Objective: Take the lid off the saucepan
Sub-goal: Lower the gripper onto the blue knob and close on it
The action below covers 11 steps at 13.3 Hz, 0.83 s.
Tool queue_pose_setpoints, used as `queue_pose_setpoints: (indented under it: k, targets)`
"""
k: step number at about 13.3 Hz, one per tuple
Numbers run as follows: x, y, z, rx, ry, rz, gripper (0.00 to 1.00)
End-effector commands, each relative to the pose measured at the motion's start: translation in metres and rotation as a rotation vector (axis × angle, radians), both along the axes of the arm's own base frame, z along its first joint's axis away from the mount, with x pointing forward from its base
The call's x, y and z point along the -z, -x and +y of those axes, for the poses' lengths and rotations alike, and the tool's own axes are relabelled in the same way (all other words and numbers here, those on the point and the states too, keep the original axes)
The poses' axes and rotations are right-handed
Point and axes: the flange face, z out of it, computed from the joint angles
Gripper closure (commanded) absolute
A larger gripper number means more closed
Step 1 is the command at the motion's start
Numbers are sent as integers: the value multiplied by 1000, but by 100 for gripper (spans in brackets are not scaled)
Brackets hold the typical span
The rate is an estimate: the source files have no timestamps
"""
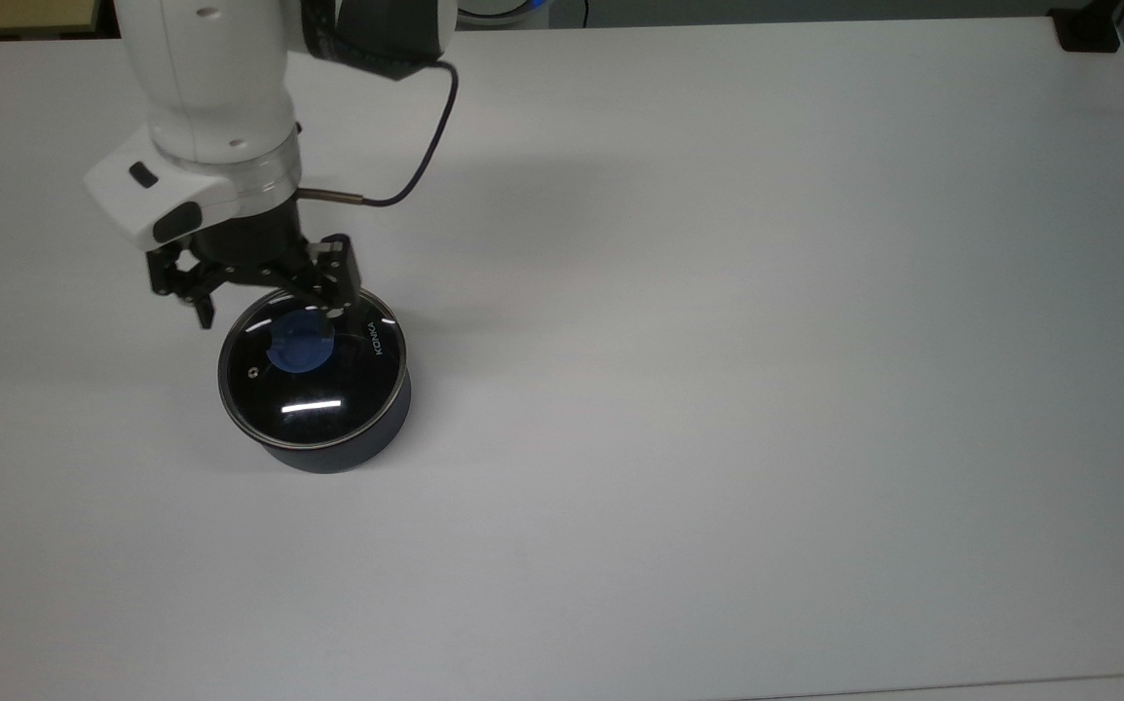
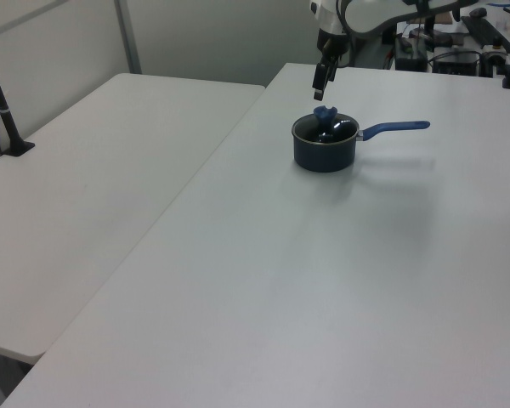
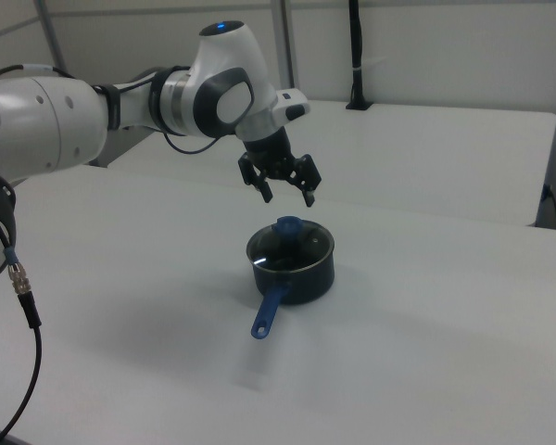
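The saucepan is a small dark navy pot standing on the white table. Its long blue handle points to the left view's right. The glass lid rests on it, with the blue knob at its centre. My gripper hangs open a little above the lid, fingers pointing down. In the right view the gripper is just over the knob, touching neither it nor the lid. In the top view the wrist hides the handle.
A black cable loops from my wrist over the table. A black block sits at the top view's far right corner. A second table adjoins at the left view's left, with a black post clamped to it.
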Motion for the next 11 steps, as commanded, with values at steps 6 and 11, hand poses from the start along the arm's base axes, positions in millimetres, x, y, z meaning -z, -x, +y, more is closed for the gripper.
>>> queue_pose_setpoints:
  k: [6,11]
  targets:
    - [-48,23,-25,42,-69,-25,0]
    - [-38,33,-43,1,-56,65,0]
